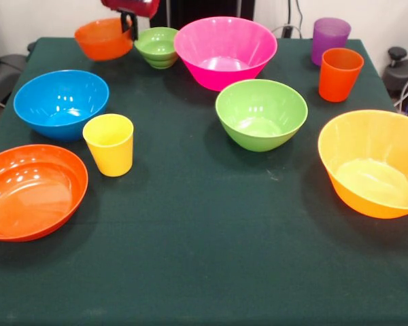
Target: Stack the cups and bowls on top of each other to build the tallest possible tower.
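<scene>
- Counter (204, 272): dark green cloth, fills most of the frame; the lower part is bare.
- Claw (128, 24): top edge, left of centre, under a red housing. One dark finger drops to the rim of the small red-orange bowl. Cannot tell whether it is wide, narrow or gripping; the finger touches or overlaps the rim at its right side.
- Small red-orange bowl (104, 39): upper left, tilted, its opening turned a little toward the camera. It may be lifted off the cloth; not sure.
- Ribbed green bowl (157, 47): just right of the red-orange one, upright, close to the pink bowl's left side.
- Pink bowl (225, 51): top centre, the largest at that end, upright and empty.
- Purple cup (330, 39): upper right, upright.
- Orange cup (340, 74): just below and right of the purple cup, overlapping it in view; contact unclear.
- Medium green bowl (261, 113): centre right, below the pink bowl, apart from it.
- Yellow-orange bowl (372, 163): right edge, mid-height, large, partly cut off by the frame.
- Blue bowl (60, 103): left, mid-height, upright.
- Yellow cup (109, 144): just below and right of the blue bowl, upright, very near it.
- Shallow orange bowl (32, 191): lower left, wide and low, cut off at the left edge.
- No tower: every bowl and cup sits singly, none nested.
</scene>
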